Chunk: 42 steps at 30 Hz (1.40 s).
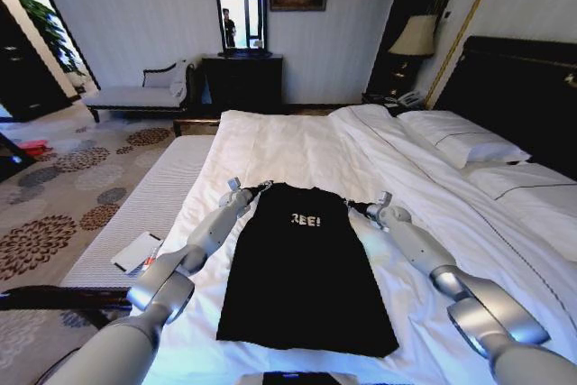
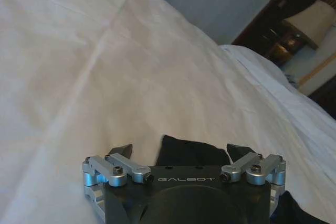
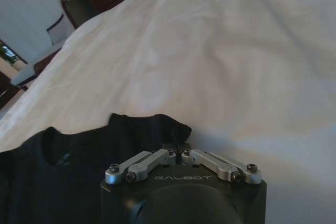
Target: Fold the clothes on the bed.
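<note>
Gripping the black T-shirt (image 1: 302, 268), right gripper (image 3: 178, 149) jaws clenched on it; left gripper (image 2: 179, 150) jaws released; lettering partly hidden.

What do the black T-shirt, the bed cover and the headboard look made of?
Black sleeveless T-shirt: soft matte knit, probably cotton; it lies limp and flat, and its edge bunches at the right gripper, whose fingers are pinched shut on it. White duvet cover: matte woven cloth with crease lines and soft wrinkles. Tall dark headboard: looks like dark wood with a slight sheen, though that is uncertain.
</note>
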Tool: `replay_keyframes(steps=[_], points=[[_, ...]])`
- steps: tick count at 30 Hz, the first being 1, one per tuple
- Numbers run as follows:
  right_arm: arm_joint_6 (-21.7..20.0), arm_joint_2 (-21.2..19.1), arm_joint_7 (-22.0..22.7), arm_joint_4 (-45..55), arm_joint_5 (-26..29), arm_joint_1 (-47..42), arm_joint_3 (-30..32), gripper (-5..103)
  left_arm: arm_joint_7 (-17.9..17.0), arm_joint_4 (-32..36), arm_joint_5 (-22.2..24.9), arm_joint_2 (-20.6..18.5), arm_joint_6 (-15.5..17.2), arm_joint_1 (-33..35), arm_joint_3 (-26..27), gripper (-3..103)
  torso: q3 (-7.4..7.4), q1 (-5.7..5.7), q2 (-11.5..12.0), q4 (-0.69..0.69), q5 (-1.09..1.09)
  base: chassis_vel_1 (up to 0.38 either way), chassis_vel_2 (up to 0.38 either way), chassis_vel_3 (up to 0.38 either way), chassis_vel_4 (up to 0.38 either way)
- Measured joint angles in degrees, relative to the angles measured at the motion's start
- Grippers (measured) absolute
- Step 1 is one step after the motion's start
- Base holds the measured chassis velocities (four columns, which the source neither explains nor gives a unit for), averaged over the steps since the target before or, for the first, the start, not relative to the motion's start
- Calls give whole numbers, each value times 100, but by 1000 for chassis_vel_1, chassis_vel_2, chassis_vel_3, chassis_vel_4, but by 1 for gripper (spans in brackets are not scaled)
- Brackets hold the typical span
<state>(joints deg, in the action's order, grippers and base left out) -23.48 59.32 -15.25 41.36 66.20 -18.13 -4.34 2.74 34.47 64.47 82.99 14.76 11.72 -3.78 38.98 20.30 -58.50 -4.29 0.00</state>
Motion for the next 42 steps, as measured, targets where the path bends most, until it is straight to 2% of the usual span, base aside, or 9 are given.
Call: replay_keyframes(steps=[8,18,29,32,34,36,40,41,42], points=[[0,38,19,28,23,43,-62,0,-19,-206,-204,80,27,-31,110,100,0,0,0,-4,0,0,0,0,0],[0,37,22,21,37,60,-78,0,261,-314,-305,173,-48,-74,115,100,0,0,0,-4,0,0,0,0,0],[0,29,33,43,39,40,-115,0,375,-489,-376,293,-92,-99,186,103,0,0,0,-2,0,0,0,0,0],[0,11,34,43,39,38,-122,0,427,-526,-407,316,-147,-95,193,91,0,0,0,-4,0,0,0,0,0],[0,10,34,43,39,38,-122,0,435,-534,-411,317,-158,-96,193,91,0,0,0,-4,0,0,0,0,0],[0,11,34,43,39,30,-123,0,467,-582,-424,329,-201,-104,198,77,0,0,0,-4,0,0,0,0,0],[0,17,35,45,39,17,-123,0,486,-622,-442,336,-226,-106,217,71,0,0,0,-3,0,0,0,0,0],[0,17,35,46,39,14,-123,0,489,-635,-452,341,-232,-106,227,60,0,0,0,-3,0,0,0,0,0],[0,17,36,47,38,13,-123,0,489,-641,-459,341,-236,-106,234,55,0,0,0,-3,0,0,0,0,0]])
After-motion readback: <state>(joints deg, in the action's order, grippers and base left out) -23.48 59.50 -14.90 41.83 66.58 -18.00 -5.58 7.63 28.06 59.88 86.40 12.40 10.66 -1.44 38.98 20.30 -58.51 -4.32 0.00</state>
